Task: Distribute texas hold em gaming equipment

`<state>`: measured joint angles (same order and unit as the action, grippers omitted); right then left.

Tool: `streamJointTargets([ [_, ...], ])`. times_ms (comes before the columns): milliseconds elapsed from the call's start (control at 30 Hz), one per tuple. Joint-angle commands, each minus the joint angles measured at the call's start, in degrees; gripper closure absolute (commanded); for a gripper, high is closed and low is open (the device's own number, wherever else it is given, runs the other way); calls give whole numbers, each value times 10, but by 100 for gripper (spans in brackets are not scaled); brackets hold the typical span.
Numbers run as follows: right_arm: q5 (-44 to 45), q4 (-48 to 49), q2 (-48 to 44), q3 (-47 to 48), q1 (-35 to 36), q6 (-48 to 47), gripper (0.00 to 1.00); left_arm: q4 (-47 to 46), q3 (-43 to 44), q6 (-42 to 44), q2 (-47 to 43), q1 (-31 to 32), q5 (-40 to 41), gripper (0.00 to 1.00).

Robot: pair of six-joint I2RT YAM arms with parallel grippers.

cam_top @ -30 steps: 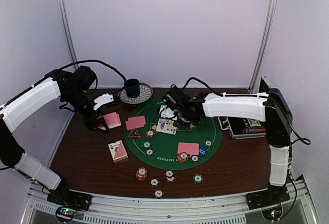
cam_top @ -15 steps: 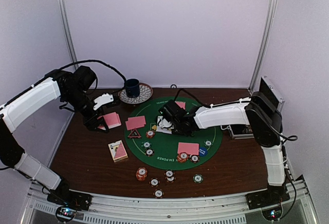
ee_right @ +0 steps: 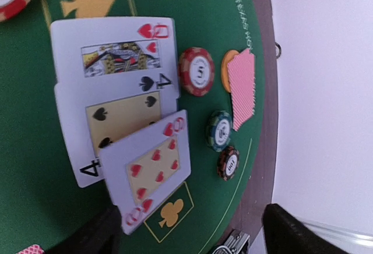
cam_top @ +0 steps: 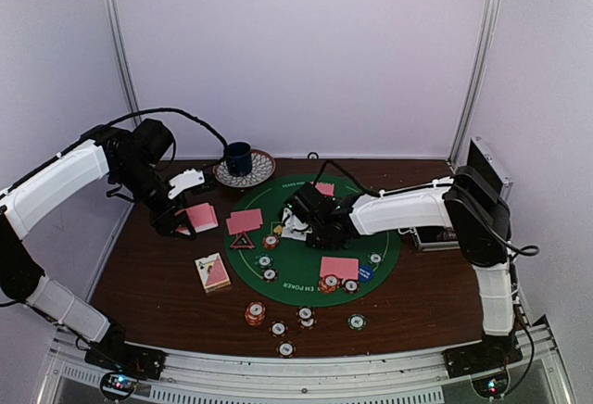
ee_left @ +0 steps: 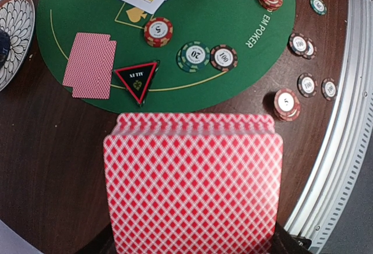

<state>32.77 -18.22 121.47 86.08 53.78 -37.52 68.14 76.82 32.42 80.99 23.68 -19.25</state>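
My left gripper point(cam_top: 182, 220) is shut on a deck of pink-backed cards point(ee_left: 192, 184), held over the brown table left of the green poker mat point(cam_top: 306, 279); the deck hides its fingers. My right gripper point(ee_right: 192, 233) stands open low over the mat's middle. Between and ahead of its fingers lie three face-up cards: a queen of hearts point(ee_right: 116, 47), a four of spades point(ee_right: 116, 120) and a tilted six of hearts point(ee_right: 152, 169), one corner beside the left finger. Chips point(ee_right: 196, 71) and an orange button point(ee_right: 228, 70) sit beyond. The red-rimmed triangle point(ee_left: 137, 80) lies at the mat's edge.
Pink-backed card pairs point(cam_top: 245, 221) point(cam_top: 339, 268) lie on the mat. Loose chips point(cam_top: 255, 312) sit near the front edge. A card box point(cam_top: 213, 272) lies left of the mat. A blue mug point(cam_top: 239, 157) on a patterned plate stands behind, a metal case point(cam_top: 435, 231) at the right.
My right arm came down to the left over the mat's middle, and its gripper opened, leaving the six of hearts on the face-up cards. The left arm stayed still.
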Motion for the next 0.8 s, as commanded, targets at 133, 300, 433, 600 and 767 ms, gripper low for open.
streamJointTargets([
  [133, 104, 68, -82, 3, 1, 124, 1, 4, 15, 1, -7, 1, -5, 100],
  [300, 72, -36, -104, 67, -14, 281, 1, 3, 18, 2, -7, 1, -4, 100],
  [433, -65, -102, -137, 90, -34, 406, 1, 3, 19, 2, -7, 1, -7, 100],
  [600, -346, -109, -167, 93, -65, 560, 0, 3, 19, 3, -8, 1, -7, 100],
  [767, -615, -42, -136, 97, -76, 737, 0, 2, 19, 4, -7, 1, -12, 100],
])
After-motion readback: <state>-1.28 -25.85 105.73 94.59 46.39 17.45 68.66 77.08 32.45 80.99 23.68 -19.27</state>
